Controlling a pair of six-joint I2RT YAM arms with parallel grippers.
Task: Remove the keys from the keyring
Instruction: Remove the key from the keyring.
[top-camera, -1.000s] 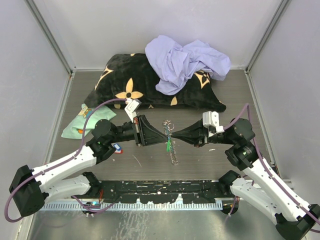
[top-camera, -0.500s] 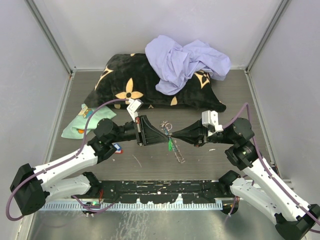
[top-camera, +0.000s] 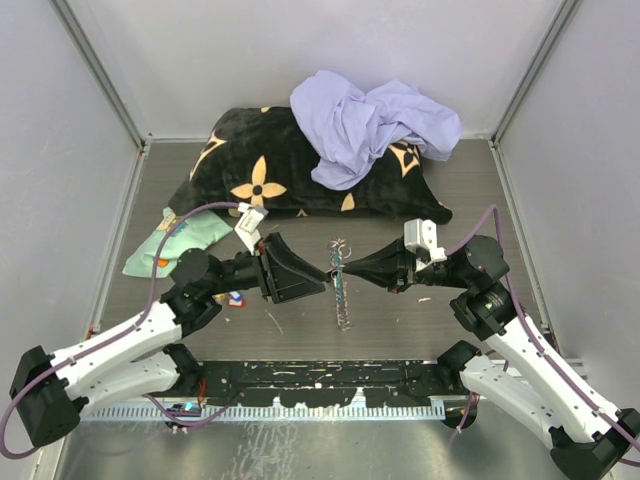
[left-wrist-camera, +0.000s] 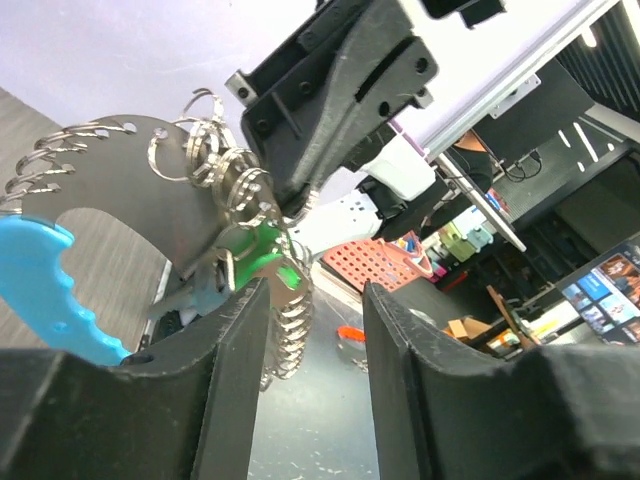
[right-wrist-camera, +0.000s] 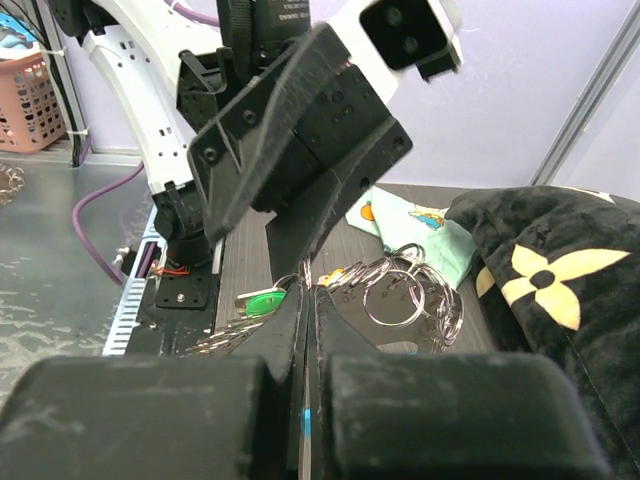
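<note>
The keyring (top-camera: 343, 300) hangs above the table between the two arms, its silver chain dangling straight down. My right gripper (top-camera: 337, 271) is shut on its thin plate; in the right wrist view (right-wrist-camera: 308, 300) several split rings (right-wrist-camera: 412, 288) and a green-tagged key (right-wrist-camera: 262, 298) show just past the fingertips. My left gripper (top-camera: 322, 283) is open, its tips just left of the keyring. In the left wrist view (left-wrist-camera: 315, 295) nothing lies between the jaws. The green-tagged key (left-wrist-camera: 258, 250), the rings and the light-blue crescent (left-wrist-camera: 45, 285) sit just beyond the left finger.
A black flowered pillow (top-camera: 260, 175) with a lavender cloth (top-camera: 370, 120) on it lies at the back. A mint-green cloth (top-camera: 170, 245) lies at the left. A small red-and-blue piece (top-camera: 234, 297) lies on the table under the left arm. A black rail (top-camera: 320, 385) runs along the front.
My left gripper has drawn back to the left, away from the keyring. The chain, swung to the right half a second ago, now hangs straight. The right gripper has held still.
</note>
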